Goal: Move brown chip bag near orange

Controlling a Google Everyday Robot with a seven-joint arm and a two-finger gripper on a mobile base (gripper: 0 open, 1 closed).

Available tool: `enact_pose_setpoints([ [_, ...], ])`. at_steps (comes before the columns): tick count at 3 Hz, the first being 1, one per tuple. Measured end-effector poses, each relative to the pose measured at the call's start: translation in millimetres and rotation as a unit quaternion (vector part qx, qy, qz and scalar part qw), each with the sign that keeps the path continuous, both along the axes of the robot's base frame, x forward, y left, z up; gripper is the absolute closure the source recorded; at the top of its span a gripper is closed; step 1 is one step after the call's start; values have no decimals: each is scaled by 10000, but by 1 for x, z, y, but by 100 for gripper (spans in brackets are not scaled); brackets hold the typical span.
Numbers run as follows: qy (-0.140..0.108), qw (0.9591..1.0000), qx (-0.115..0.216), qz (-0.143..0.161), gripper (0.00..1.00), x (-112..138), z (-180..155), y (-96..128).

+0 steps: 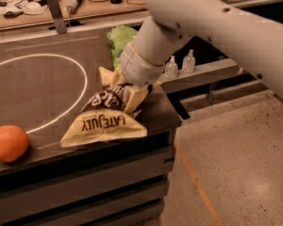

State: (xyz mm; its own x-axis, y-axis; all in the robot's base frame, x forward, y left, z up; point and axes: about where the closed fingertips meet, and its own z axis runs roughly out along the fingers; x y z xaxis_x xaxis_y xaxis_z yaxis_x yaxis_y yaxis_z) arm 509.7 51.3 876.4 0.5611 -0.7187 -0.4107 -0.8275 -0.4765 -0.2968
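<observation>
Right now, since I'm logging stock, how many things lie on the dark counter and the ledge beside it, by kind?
Crinkly bags: 2, the brown-and-cream chip bag, with the gripper at its upper end, and a light green bag behind it.
Round orange fruit: 1.
Small clear pump bottles on the ledge: 2.
Total: 5.

The arm (pixel 217 27) hides most of the gripper (pixel 132 86) at the brown chip bag (pixel 104 124)'s top, and part of the green bag (pixel 118 39).
</observation>
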Motion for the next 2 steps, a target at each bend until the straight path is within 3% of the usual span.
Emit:
enact_pose_setpoints([
  [1, 48, 9980, 623, 16, 100, 4, 48, -20],
  [2, 79, 9954, 956, 55, 100, 2, 76, -25],
])
